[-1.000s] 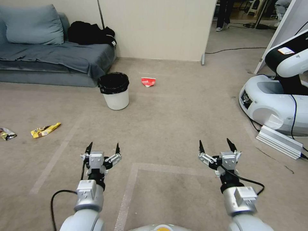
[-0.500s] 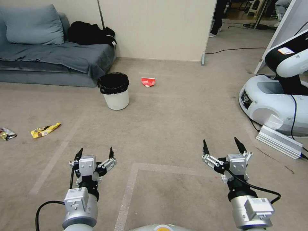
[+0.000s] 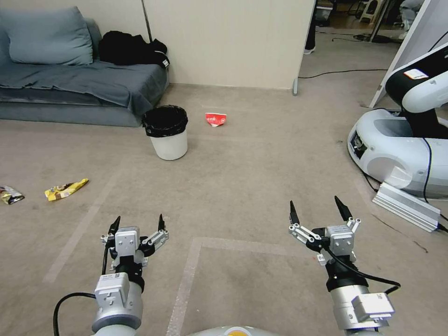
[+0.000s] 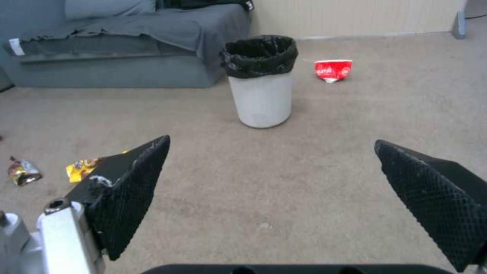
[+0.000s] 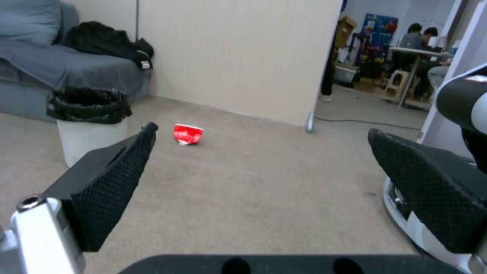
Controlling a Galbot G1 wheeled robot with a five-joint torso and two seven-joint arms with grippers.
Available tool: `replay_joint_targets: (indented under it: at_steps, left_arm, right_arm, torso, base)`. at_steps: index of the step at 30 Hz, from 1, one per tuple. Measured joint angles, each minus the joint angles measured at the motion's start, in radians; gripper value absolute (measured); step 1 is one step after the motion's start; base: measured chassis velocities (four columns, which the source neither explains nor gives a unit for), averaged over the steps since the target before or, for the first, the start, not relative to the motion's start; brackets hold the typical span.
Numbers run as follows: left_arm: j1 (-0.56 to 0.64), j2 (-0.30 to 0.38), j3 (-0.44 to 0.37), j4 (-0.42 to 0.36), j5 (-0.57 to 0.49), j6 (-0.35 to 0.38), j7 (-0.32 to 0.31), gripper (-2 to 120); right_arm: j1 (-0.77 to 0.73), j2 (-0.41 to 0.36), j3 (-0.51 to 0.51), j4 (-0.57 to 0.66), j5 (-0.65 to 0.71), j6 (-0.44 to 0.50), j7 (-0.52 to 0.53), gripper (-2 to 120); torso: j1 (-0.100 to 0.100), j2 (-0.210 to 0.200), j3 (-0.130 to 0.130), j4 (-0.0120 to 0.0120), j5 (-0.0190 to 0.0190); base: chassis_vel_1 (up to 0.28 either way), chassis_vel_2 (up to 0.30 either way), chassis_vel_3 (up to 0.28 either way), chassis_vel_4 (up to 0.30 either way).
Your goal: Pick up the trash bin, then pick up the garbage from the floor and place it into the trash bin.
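1. Hard to make out: the inside of the trash bin (image 3: 165, 132) is a dark hollow of black bag, so its contents cannot be told. The foil wrapper (image 3: 9, 194) at the head view's 9 o'clock edge is cut off by the frame, and its print cannot be read.
2. The sofa (image 3: 70, 84) is cut off at the 10 o'clock corner. A black heap of cloth (image 3: 133, 48) lies on its far end; what it is cannot be told.
3. One bin: white, upright on the carpet at about 11 o'clock in the head view, just in front of the sofa's corner, a black liner folded over its rim.
4. Three pieces of litter show on the floor. One red packet (image 3: 215, 119) lies near the bin, at its 2 o'clock, apart from it. One yellow wrapper (image 3: 65, 188) and the foil wrapper lie near each other toward 9 o'clock, well apart from the bin.
5. Two grippers, both held high over bare carpet, well short of the bin. The left gripper (image 3: 137, 223) sits at 7 o'clock, fingers spread wide, holding nothing. The right gripper (image 3: 318, 210) sits at 5 o'clock, fingers likewise spread and empty.
6. One other white robot base (image 3: 396, 154) stands at 3 o'clock, partly cut off, a metal bar (image 3: 405, 206) on the floor just beside it.
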Motion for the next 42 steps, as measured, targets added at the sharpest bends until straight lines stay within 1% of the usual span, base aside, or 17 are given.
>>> replay_joint_targets:
  at_steps: [7, 12, 13, 14, 17, 19, 36, 37, 38, 40, 41, 42]
  left_arm:
    - [-0.002, -0.001, 0.003, 0.002, 0.004, 0.0, 0.0, 99]
    - [-0.002, -0.002, 0.003, 0.004, 0.008, 0.001, 0.0, 99]
    - [-0.002, -0.002, 0.003, 0.004, 0.009, 0.001, -0.001, 99]
    - [-0.002, -0.002, 0.003, 0.004, 0.01, 0.001, -0.002, 99]
    - [-0.002, -0.003, 0.003, 0.005, 0.012, 0.002, -0.003, 99]
    - [-0.002, -0.003, 0.003, 0.005, 0.013, 0.002, -0.004, 99]
    - [-0.003, -0.005, -0.005, -0.003, -0.006, 0.016, -0.017, 99]
    - [-0.003, -0.005, -0.005, -0.003, -0.006, 0.016, -0.017, 99]
    - [-0.003, -0.006, -0.005, -0.003, -0.006, 0.016, -0.018, 99]
    - [-0.003, -0.006, -0.005, -0.003, -0.006, 0.016, -0.018, 99]
    - [-0.003, -0.006, -0.005, -0.004, -0.006, 0.016, -0.019, 99]
    - [-0.003, -0.006, -0.005, -0.004, -0.005, 0.016, -0.019, 99]
  right_arm:
    - [0.0, 0.0, 0.001, -0.003, -0.004, 0.003, -0.004, 100]
    - [0.001, 0.0, 0.002, -0.005, -0.005, 0.005, -0.012, 100]
    - [0.001, 0.0, 0.002, -0.007, -0.006, 0.006, -0.013, 100]
    - [0.001, -0.001, 0.002, -0.008, -0.007, 0.006, -0.013, 100]
    - [0.002, -0.001, 0.002, -0.01, -0.008, 0.006, -0.013, 100]
    - [0.002, -0.001, 0.002, -0.01, -0.009, 0.006, -0.013, 100]
    - [0.002, -0.001, 0.007, -0.014, -0.019, 0.012, -0.023, 100]
    - [0.002, -0.001, 0.007, -0.014, -0.02, 0.012, -0.024, 100]
    - [0.002, -0.001, 0.007, -0.014, -0.02, 0.014, -0.024, 100]
    - [0.002, -0.001, 0.007, -0.015, -0.02, 0.015, -0.025, 100]
    - [0.002, -0.001, 0.007, -0.016, -0.02, 0.016, -0.026, 100]
    - [0.003, -0.001, 0.007, -0.017, -0.021, 0.018, -0.027, 100]
  torso:
    - [0.0, 0.0, 0.0, 0.0001, 0.0]
    - [0.0, 0.0, 0.0, 0.0, 0.0002]
    - [0.0, 0.0, 0.0, 0.0, -0.0003]
    - [0.0, 0.0, 0.0, 0.0, 0.0003]
    - [0.0, 0.0, 0.0, 0.0, -0.0001]
    - [0.0, 0.0, 0.0, 0.0, 0.0003]
    - [0.0, 0.0, 0.0, -0.0001, -0.0003]
    - [0.0, 0.0, 0.0, 0.0002, 0.0006]
    - [0.0, 0.0, 0.0, -0.0002, -0.0003]
    - [0.0, 0.0, 0.0, 0.0, -0.0007]
    - [0.0, 0.0, 0.0, 0.0, 0.0005]
    - [0.0, 0.0, 0.0, 0.0001, -0.0001]
  base:
    - [-0.086, 0.09, 0.084, -0.089]
    - [-0.227, 0.197, 0.202, -0.211]
    - [-0.242, 0.238, 0.241, -0.249]
    - [-0.237, 0.238, 0.254, -0.258]
    - [-0.234, 0.239, 0.258, -0.259]
    - [-0.283, 0.278, 0.284, -0.278]
    - [-0.28, 0.277, 0.29, -0.287]
    - [-0.305, 0.304, 0.27, -0.282]
    - [-0.305, 0.304, 0.293, -0.29]
    - [-0.279, 0.294, 0.293, -0.296]
    - [-0.279, 0.287, 0.278, -0.296]
    - [-0.294, 0.287, 0.299, -0.3]
